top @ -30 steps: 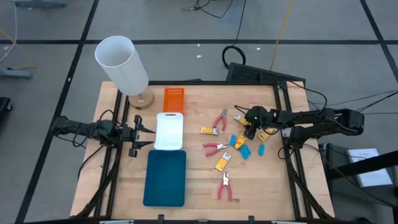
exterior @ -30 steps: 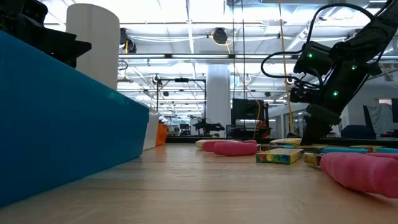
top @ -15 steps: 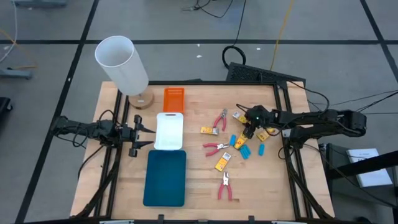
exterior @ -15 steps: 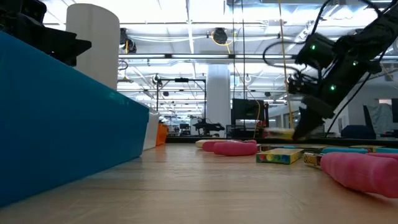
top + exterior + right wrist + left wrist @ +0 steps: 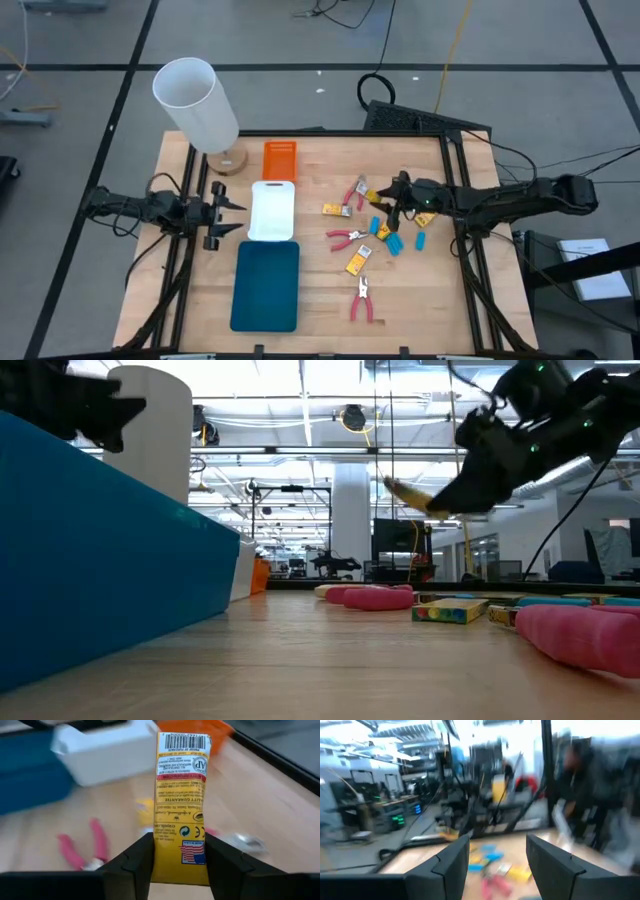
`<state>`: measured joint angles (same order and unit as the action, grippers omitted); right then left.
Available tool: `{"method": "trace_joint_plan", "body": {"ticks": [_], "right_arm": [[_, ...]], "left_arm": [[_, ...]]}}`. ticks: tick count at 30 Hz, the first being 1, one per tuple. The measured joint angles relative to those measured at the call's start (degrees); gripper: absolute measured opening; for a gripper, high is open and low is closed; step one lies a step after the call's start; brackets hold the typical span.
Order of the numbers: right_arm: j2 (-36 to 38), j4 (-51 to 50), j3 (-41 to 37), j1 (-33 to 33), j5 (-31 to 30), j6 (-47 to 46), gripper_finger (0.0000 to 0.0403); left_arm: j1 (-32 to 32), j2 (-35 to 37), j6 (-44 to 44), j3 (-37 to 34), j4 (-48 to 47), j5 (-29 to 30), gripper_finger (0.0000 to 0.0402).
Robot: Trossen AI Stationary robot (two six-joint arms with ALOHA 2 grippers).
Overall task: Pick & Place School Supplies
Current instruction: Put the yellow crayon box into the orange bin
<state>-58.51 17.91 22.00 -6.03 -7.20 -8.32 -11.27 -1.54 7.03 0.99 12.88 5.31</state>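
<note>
High view. Wooden table (image 5: 300, 345) bearing: tall white plastic cylinder (image 5: 195, 102); flat orange tray (image 5: 280, 159); flat white tray (image 5: 272, 211); flat teal tray (image 5: 267, 286). Loose supplies right of the trays: yellow-orange rectangular packets (image 5: 357, 262), light-blue chunky pieces (image 5: 395, 243), red-handled metal scissor tools (image 5: 346, 238). Right gripper (image 5: 394, 198) above this scatter, near its far side. Left gripper (image 5: 226, 216) at the table's left edge, beside the white tray, fingers spread, holding nothing.

Low view. Right gripper (image 5: 452, 498) raised well clear of the tabletop, one yellow packet (image 5: 405, 491) projecting from it, tilted. Pink handles (image 5: 372, 597) and a packet lying flat (image 5: 449, 609) remain on the wood. Teal tray wall (image 5: 100, 570) fills the near left.

Left wrist view. Two dark fingers (image 5: 451, 865) apart, nothing between them; blurred supplies (image 5: 490, 865) on the table beyond.

Right wrist view. Fingers (image 5: 132, 862) clenched on the lower end of the yellow packet (image 5: 181, 805), printed barcode at its far end; white tray (image 5: 107, 750), orange tray (image 5: 195, 727) and a pink-handled tool (image 5: 82, 847) below.
</note>
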Motion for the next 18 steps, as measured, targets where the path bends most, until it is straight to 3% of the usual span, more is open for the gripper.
{"method": "trace_joint_plan", "body": {"ticks": [3, 6, 12, 18], "right_arm": [[-1.2, 5.6, 0.0, 3.6, -0.1, 0.0, 0.0141], [-3.3, 10.6, 0.0, 6.7, -0.2, 0.0, 0.0142], [-8.3, 17.9, 0.1, 10.3, -3.3, 0.6, 0.0143], [-13.7, 24.8, 0.2, 11.6, -3.3, 2.1, 0.0142]], "left_arm": [[0.0, 0.0, -14.6, 0.0, 3.3, -1.8, 0.02], [0.0, 0.0, -23.5, 0.0, 3.0, 0.6, 0.02], [0.0, 0.0, -26.4, 0.0, 1.7, 9.6, 0.02], [0.0, -1.7, -33.9, 0.0, 1.5, 11.1, 0.02]]}}
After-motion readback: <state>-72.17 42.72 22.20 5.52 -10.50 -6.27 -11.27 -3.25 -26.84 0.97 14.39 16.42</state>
